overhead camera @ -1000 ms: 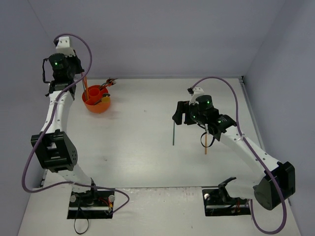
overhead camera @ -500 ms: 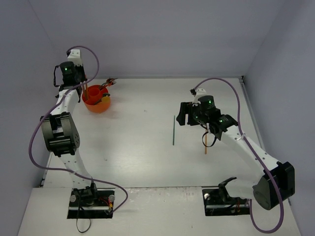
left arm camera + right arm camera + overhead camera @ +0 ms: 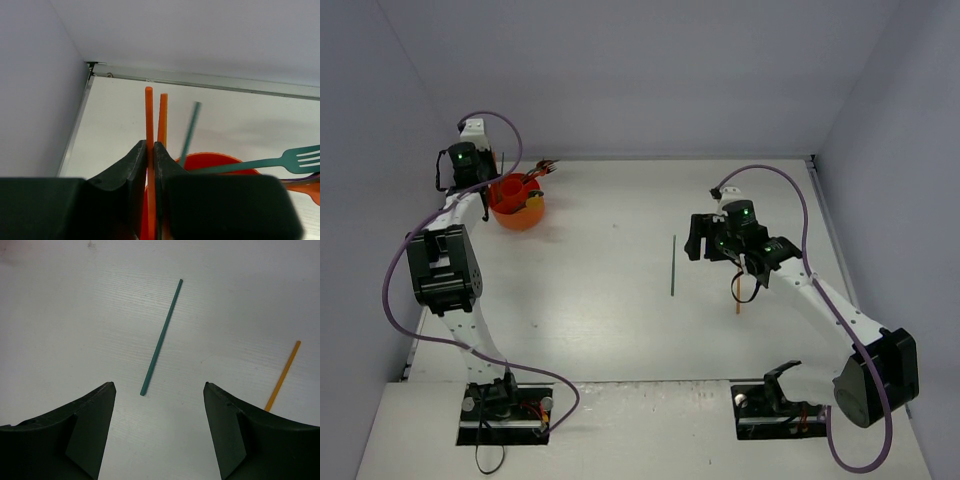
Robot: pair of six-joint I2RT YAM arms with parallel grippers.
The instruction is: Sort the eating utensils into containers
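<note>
The orange-red cup [image 3: 523,212] stands at the table's back left with several utensils in it. My left gripper [image 3: 149,143] is shut on an upright orange chopstick [image 3: 148,115] over the cup's rim [image 3: 220,157]. A second orange chopstick [image 3: 162,117], a teal chopstick [image 3: 190,130] and a teal fork [image 3: 280,160] stick out of the cup. My right gripper [image 3: 159,385] is open and empty above the table, just short of the near end of a teal chopstick [image 3: 161,337] lying flat. An orange chopstick [image 3: 283,375] lies to its right.
The teal chopstick [image 3: 673,265] and the orange chopstick [image 3: 738,296] lie on the white table mid-right. Grey walls close in the back and both sides. The left arm [image 3: 440,270] stands along the left wall.
My left wrist has moved right and down toward the cup with the orange chopstick in its grip. My right gripper has shifted slightly right, away from the teal chopstick.
</note>
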